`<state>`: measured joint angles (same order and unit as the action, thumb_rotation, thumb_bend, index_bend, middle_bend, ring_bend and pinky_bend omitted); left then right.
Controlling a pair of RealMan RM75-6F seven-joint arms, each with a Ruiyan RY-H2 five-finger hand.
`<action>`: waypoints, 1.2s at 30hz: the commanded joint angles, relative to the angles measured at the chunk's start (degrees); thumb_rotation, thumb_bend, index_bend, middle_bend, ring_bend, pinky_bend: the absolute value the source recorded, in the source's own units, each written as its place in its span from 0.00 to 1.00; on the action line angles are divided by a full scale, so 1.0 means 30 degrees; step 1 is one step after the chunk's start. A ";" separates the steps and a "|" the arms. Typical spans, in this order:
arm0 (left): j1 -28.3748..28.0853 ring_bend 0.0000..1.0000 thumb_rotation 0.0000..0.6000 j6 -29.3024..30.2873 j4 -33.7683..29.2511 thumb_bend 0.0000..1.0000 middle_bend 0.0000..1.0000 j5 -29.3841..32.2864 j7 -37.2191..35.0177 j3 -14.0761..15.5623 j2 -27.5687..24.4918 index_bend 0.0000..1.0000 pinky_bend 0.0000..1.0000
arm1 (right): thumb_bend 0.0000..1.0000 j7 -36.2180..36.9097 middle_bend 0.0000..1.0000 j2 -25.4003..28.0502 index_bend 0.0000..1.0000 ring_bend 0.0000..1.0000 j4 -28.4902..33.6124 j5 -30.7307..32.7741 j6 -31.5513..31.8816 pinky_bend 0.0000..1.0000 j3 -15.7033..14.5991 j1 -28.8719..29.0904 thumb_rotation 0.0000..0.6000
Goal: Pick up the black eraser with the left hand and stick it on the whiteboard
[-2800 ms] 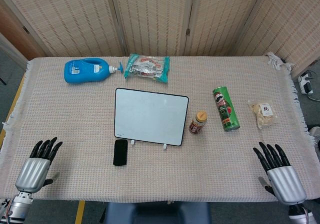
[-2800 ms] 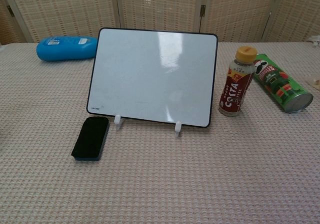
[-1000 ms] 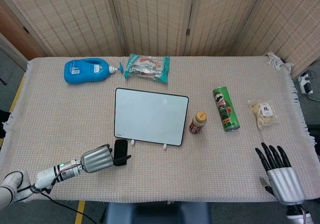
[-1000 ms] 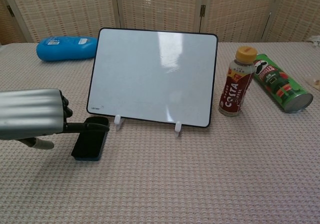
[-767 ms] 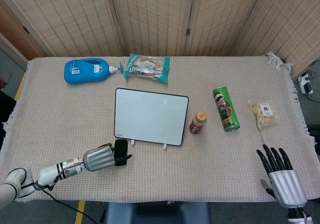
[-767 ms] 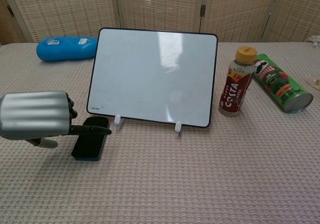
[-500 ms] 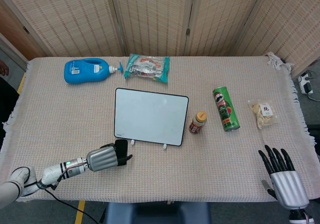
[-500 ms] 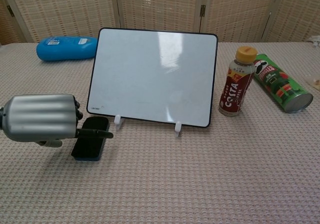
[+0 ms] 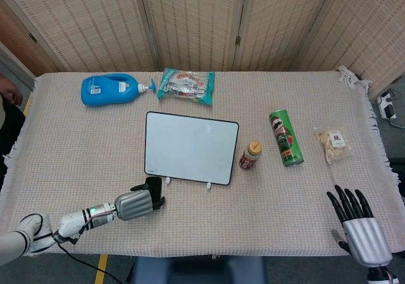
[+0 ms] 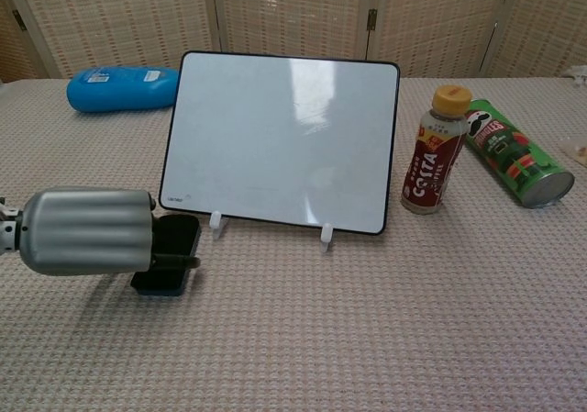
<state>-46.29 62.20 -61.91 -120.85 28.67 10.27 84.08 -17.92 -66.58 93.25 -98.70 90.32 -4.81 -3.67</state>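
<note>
The black eraser [image 9: 154, 184] lies flat on the cloth just in front of the whiteboard's left foot, its near half hidden under my left hand [image 9: 136, 205]. In the chest view the hand's silver back [image 10: 87, 231] sits left of and over the eraser [image 10: 176, 238], with dark fingers reaching along its sides. How firmly they touch it is hidden. The whiteboard [image 9: 190, 147] stands propped on two white feet, its face [image 10: 280, 137] blank. My right hand [image 9: 357, 227] rests at the near right table edge, fingers spread, holding nothing.
Right of the board stand a small brown bottle [image 9: 251, 155] and a lying green crisp can [image 9: 286, 138]; a snack bag [image 9: 331, 142] lies further right. A blue bottle [image 9: 111, 89] and a snack packet [image 9: 186, 85] lie at the back. A person shows at the left edge [image 9: 9, 100].
My left hand came from the near left table edge to the eraser and has slid further over it. The eraser has not moved. The right hand drew back slightly.
</note>
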 commanded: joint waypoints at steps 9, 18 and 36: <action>-0.0025 0.79 1.00 -0.0205 -0.0176 0.18 1.00 0.0227 0.0818 0.0195 0.0081 0.50 0.84 | 0.29 0.0216 0.00 0.0127 0.00 0.03 0.0010 -0.0132 0.0040 0.00 -0.0003 -0.0028 1.00; 0.0154 0.80 1.00 0.1139 -0.1266 0.18 1.00 0.0002 0.0958 0.0282 -0.0518 0.57 0.84 | 0.29 0.0059 0.00 0.0069 0.00 0.04 0.0033 -0.0039 -0.0178 0.00 0.0051 0.0019 1.00; 0.2563 0.84 1.00 0.5971 -0.2322 0.19 1.00 0.0486 0.2120 -0.0951 -0.0967 0.63 0.88 | 0.29 0.0069 0.00 0.0134 0.00 0.03 0.0114 -0.0079 -0.0347 0.00 0.0061 0.0084 1.00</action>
<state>-39.69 78.87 -69.52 -119.94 33.76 8.57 80.10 -17.76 -66.23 93.61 -98.89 89.23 -4.61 -3.40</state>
